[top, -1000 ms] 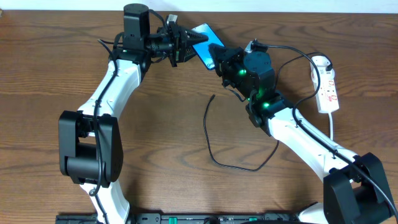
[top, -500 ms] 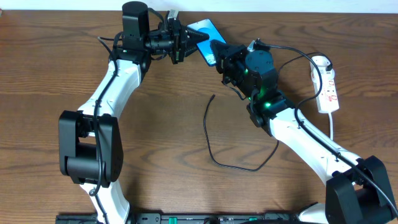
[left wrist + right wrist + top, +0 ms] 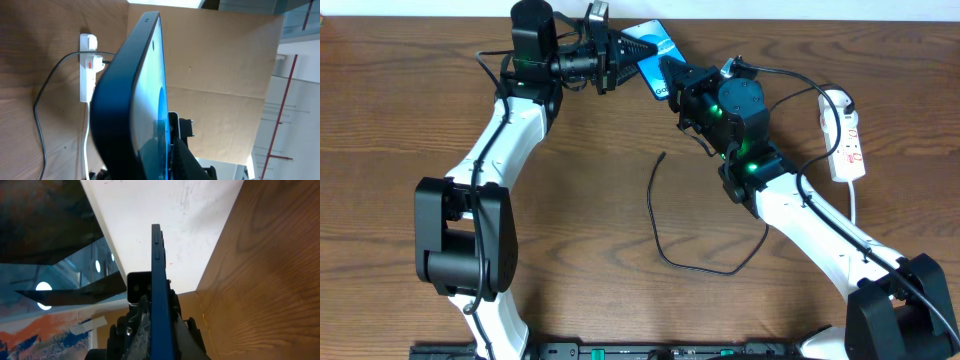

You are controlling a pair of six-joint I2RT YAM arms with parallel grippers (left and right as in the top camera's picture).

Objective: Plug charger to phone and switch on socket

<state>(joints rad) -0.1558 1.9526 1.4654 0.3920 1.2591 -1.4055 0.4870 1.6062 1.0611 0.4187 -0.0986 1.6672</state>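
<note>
The phone [image 3: 653, 50] with its blue screen is held off the table near the far edge, between both arms. My left gripper [image 3: 628, 52] is shut on its left end and my right gripper [image 3: 671, 82] is shut on its right end. In the left wrist view the phone [image 3: 131, 90] fills the middle edge-on; in the right wrist view it [image 3: 159, 275] is a thin blue edge between the fingers. The charger cable [image 3: 654, 215] lies loose on the table, its small tip [image 3: 663, 154] free. The white socket strip [image 3: 846, 135] lies at the right, and also shows in the left wrist view [image 3: 87, 65].
The strip's white cord [image 3: 853, 205] runs toward the front beside the right arm. A black cable [image 3: 790, 82] arcs from the strip's far end under the right arm. A white wall edge borders the table's far side [image 3: 770, 8].
Both grippers have carried the phone a little toward the far edge, tilting it. The charger cable and strip have not moved.
</note>
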